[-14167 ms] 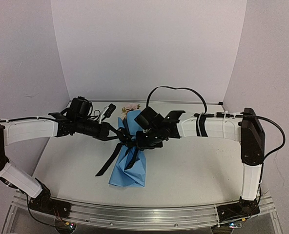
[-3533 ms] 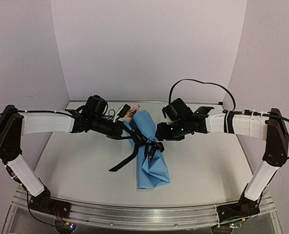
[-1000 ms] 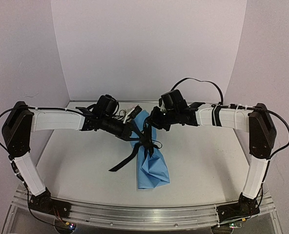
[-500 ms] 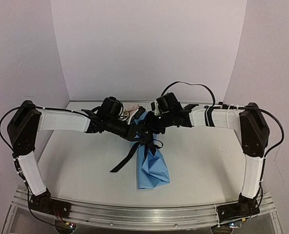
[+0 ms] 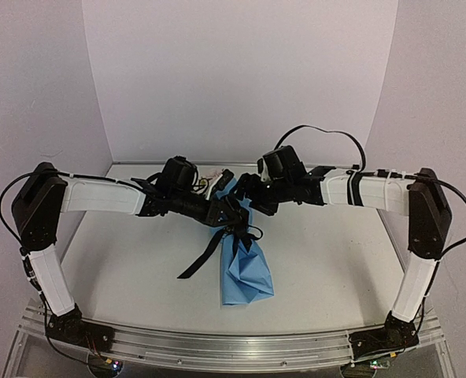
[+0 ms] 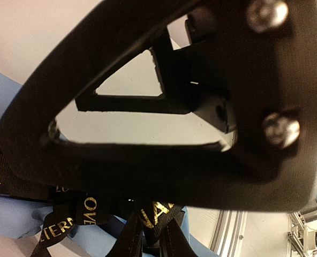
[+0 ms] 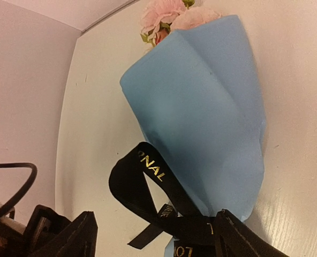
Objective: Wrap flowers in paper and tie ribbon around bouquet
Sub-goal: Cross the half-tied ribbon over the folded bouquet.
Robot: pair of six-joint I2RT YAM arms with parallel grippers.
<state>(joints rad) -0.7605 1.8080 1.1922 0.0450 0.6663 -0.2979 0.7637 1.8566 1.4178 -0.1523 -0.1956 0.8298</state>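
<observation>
Bouquet (image 5: 243, 268) – one, lying mid-tabletop, wide end near, heads far. Blue paper (image 7: 201, 118), one sheet. Flowers (image 7: 172, 13): at least two pale pink heads show at the far end.

Ribbon (image 5: 197, 260) – one, black with gold lettering, knotted round the bouquet's upper part, with a loop beside the knot. One tail trails near-left across the tabletop (image 5: 327, 260).

Hands – two, both at the knot. The right hand (image 7: 153, 238) has its fingers spread wide either side of the knot and grips nothing. The left hand (image 5: 227, 211) sits just over the ribbon; how far it is open, and whether it holds the ribbon, cannot be told.

Against half a second ago: bouquet and tail unmoved, right elbow swung out rightward, and its hand drawn slightly back.

Room: bare tabletop left and right of the bouquet. Its near end stops short of the near rail, and the heads lie close to the far wall.
</observation>
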